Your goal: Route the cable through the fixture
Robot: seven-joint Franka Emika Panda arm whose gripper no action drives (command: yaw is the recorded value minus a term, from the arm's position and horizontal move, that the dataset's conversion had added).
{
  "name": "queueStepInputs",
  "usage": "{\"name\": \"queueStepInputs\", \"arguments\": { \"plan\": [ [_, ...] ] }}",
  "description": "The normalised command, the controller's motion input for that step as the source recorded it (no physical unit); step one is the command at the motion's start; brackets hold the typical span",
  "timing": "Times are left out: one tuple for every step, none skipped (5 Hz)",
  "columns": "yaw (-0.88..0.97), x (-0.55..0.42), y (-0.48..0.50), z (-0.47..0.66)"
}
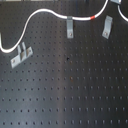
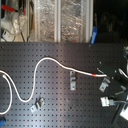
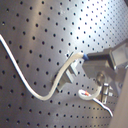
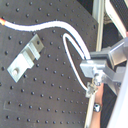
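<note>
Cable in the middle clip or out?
In: cable runs into the middle clip's top in the first exterior view; seating depth cannot tell.

First exterior view: cable (image 1: 47,11) arcs across the upper frame over the tabletop (image 1: 70,90); three brackets sit at left (image 1: 20,56), upper centre (image 1: 69,27), upper right (image 1: 107,26).

The gripper (image 4: 89,70) is reaching in at the second exterior view's right edge, low over the board. In the second wrist view its metal fingers (image 4: 107,59) are pinching together on the cable (image 4: 75,42); the first wrist view shows the same grip.
</note>
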Motion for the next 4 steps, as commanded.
{"name": "queueStepInputs", "arguments": {
  "plan": [
    [0.00,-0.001,-0.001,0.03],
    [0.00,0.000,0.000,0.01],
    [0.00,0.026,0.047,0.05],
    [0.00,0.031,0.201,0.10]
  ]
}}
